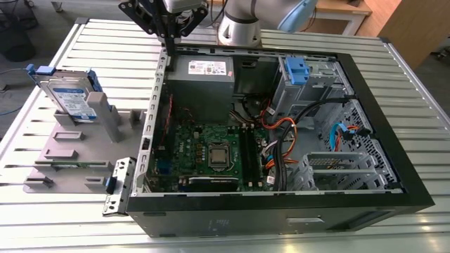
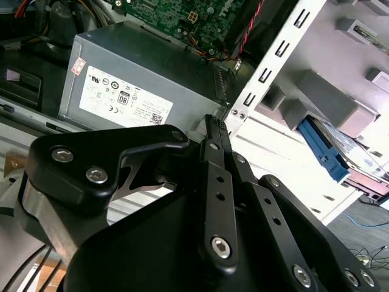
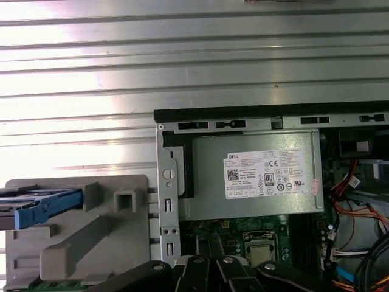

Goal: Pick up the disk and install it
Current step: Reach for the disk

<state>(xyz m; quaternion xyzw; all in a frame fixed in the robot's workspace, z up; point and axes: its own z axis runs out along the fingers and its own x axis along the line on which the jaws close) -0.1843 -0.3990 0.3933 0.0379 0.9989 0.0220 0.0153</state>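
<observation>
The disk (image 1: pixel 70 97) stands on edge in a slot of a grey holder (image 1: pixel 77 142) on the exterior view's left, outside the computer case. It is a silver drive with a white-and-blue label and blue rails. Both wrist views catch its blue rails (image 2: pixel 325 152) (image 3: pixel 36 204). My gripper (image 1: pixel 170 45) hangs above the case's back corner, over the wall beside the power supply (image 1: pixel 204 74), well apart from the disk. Its black fingers (image 2: pixel 214 125) meet at the tips, shut with nothing between them. The fingertips (image 3: pixel 208 243) point almost straight down.
The open black case (image 1: pixel 380 121) lies on a slatted metal table (image 1: pixel 422 79). Inside are a green motherboard (image 1: pixel 211 153), bundled cables (image 1: pixel 281 132), a tall grey drive cage with a blue-tabbed bracket (image 1: pixel 296 71) and a lower metal bay (image 1: pixel 338 168). The arm's base (image 1: pixel 239 26) stands behind the case.
</observation>
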